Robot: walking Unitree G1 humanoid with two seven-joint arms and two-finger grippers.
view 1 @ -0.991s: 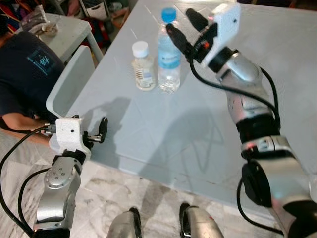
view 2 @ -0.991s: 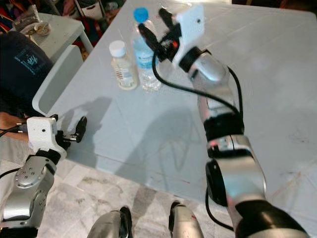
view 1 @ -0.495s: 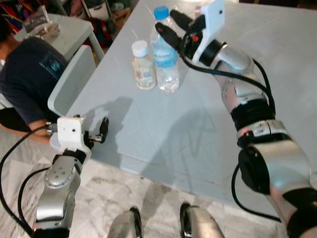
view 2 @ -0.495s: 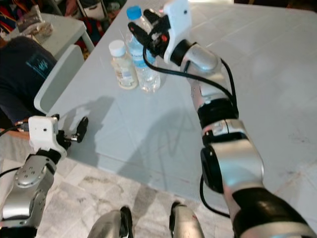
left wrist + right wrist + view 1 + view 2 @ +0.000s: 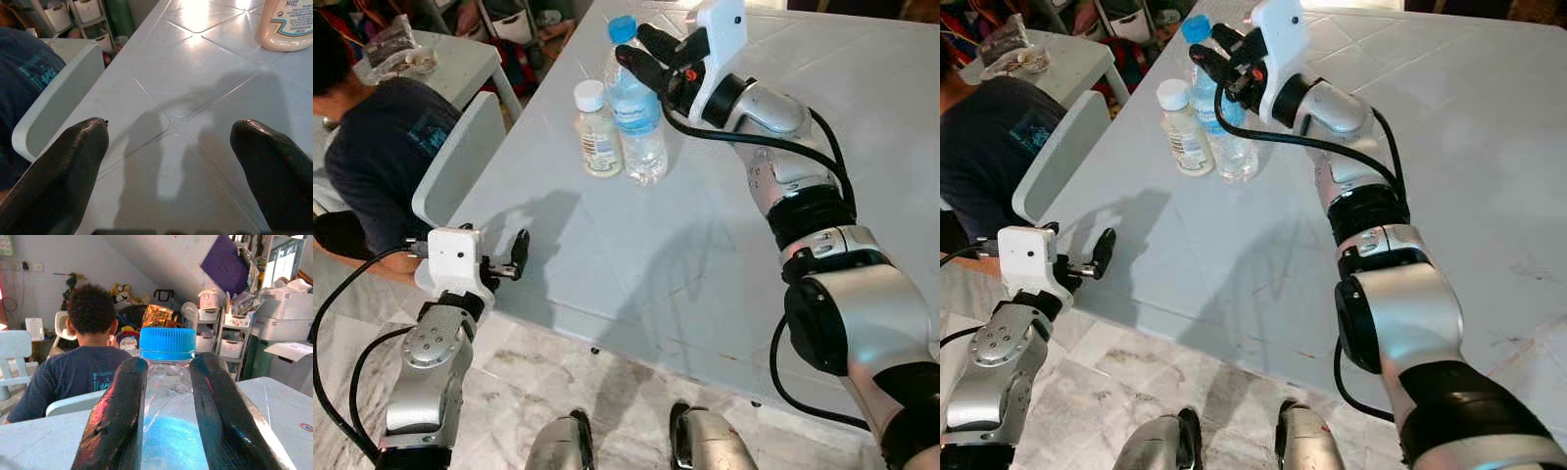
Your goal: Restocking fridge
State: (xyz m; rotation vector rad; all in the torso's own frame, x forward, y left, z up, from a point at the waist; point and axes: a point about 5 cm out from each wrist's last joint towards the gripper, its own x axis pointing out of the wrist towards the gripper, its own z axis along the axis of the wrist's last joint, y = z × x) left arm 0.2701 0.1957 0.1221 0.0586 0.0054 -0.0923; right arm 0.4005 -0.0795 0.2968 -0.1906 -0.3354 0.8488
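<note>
On table (image 5: 724, 255): right gripper (image 5: 641, 57) clamped round water bottle (image 5: 636, 117); left gripper (image 5: 514, 257) spread wide, idle at edge.

Small bottle (image 5: 595, 131) stands left of water bottle (image 5: 635, 113).

Bright, even daylight. The arms cast soft grey shadows on the pale table (image 5: 607, 225), and glare whitens its far end. Head views are sharp, bending slightly at the edges. In the wrist views, the near black fingers (image 5: 63, 166) are blurred.
</note>
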